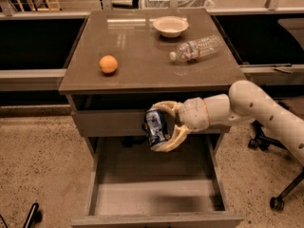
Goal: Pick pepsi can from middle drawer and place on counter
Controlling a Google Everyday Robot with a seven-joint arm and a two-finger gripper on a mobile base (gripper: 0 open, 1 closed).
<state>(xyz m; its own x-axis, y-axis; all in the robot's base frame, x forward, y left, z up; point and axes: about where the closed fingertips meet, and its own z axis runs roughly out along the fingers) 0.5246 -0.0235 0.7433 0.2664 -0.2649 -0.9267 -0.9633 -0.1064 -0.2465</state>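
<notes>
The pepsi can (156, 127), dark blue with white markings, is held between the two cream fingers of my gripper (161, 127). It hangs in the air in front of the drawer front above the open middle drawer (156, 194). The drawer is pulled out, and its pale grey floor is bare. The white arm reaches in from the right. The counter (142, 56) lies just above and behind the can.
On the counter sit an orange (108, 63) at the left, a white bowl (170, 26) at the back, and a clear plastic water bottle (195, 48) lying at the right. Chair wheels (275, 202) stand on the floor at the right.
</notes>
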